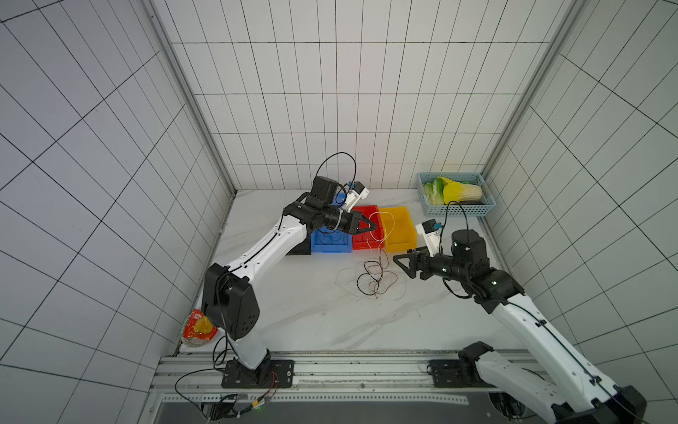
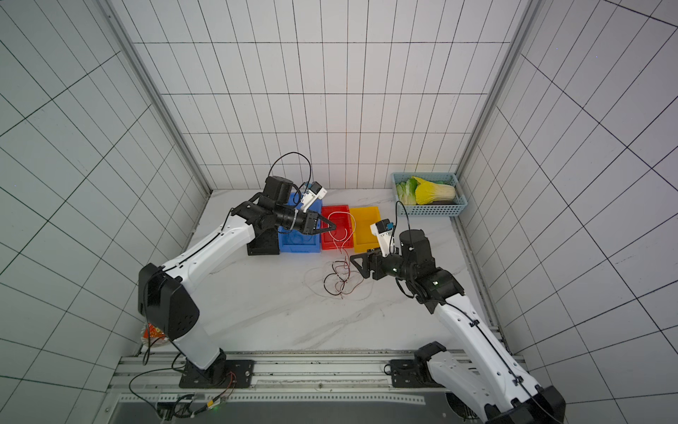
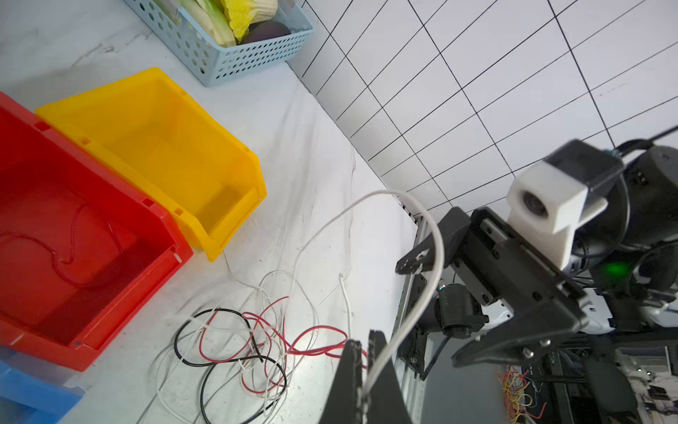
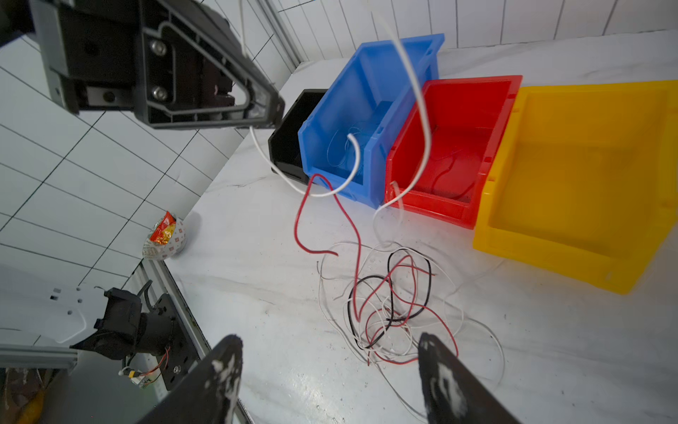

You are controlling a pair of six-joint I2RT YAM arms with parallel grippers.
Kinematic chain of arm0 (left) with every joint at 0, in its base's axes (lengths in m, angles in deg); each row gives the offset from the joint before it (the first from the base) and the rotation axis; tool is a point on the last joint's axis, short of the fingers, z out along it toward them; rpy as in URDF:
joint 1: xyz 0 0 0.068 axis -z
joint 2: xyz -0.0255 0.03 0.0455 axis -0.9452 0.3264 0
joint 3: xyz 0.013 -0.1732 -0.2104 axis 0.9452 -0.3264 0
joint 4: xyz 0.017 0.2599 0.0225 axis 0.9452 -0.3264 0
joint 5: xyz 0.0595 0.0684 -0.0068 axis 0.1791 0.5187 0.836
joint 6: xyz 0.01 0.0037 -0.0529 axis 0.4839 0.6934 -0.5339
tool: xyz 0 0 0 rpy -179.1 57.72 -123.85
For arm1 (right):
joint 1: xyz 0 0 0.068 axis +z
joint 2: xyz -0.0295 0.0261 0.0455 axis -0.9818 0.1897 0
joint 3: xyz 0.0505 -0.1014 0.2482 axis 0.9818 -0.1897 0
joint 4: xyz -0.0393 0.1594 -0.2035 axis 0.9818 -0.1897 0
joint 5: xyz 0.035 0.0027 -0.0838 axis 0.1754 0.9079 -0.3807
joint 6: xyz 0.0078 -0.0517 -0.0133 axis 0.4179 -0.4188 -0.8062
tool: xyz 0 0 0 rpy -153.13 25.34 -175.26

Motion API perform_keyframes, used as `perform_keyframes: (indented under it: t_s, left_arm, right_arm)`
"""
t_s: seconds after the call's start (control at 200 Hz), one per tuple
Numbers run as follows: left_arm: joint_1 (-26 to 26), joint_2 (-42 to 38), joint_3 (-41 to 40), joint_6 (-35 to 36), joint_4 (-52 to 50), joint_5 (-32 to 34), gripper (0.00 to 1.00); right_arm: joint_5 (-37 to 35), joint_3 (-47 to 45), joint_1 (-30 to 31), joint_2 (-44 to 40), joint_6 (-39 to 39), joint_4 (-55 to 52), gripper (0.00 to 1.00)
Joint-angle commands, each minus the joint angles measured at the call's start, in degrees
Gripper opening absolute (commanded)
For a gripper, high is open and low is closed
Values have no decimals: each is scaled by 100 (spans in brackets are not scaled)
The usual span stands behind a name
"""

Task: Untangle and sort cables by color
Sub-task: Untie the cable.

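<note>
A tangle of red, black and white cables (image 1: 376,279) (image 2: 341,279) (image 4: 389,304) lies on the marble table in front of the bins. My left gripper (image 1: 374,227) (image 3: 363,345) hangs above the red bin (image 1: 365,209), shut on a white cable (image 3: 394,346). That cable loops up and trails down into the tangle. My right gripper (image 1: 398,258) (image 4: 330,339) hovers high beside the tangle, open, with nothing between its fingers. One red cable (image 3: 55,257) lies inside the red bin.
The black bin (image 4: 290,147), blue bin (image 1: 330,249), red bin and yellow bin (image 1: 398,211) stand in a row at the back. At the back right is a pale blue basket (image 1: 456,211) of cabbage. A snack bag (image 1: 198,326) lies at the front left by the wall.
</note>
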Motion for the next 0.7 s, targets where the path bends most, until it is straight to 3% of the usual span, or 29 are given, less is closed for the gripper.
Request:
perform_keyframes:
  t_s: [0.0,0.15,0.255,0.285,0.36,0.52,0.695]
  left_arm:
    - [5,25,172,-480,22,-128,0]
    - [79,-4,133,-498,5,-192,0]
    - [146,-5,88,-502,-25,-204,0]
    - [159,-9,89,-506,-34,-221,0]
    - [191,-20,89,-545,-52,-267,0]
    - [228,-49,89,-563,-88,-305,0]
    - [171,-86,231,-375,-314,-269,0]
  right_arm:
    - [-636,-114,407,288,-296,636,80]
    - [-1438,160,624,810,-218,715,78]
    - [-1463,320,624,1072,-227,824,68]
    - [-1463,359,624,1129,-216,852,62]
    - [-1517,359,624,1211,-131,992,35]
    - [-1623,203,616,1094,71,1227,0]
    - [-2235,-42,495,543,205,795,0]
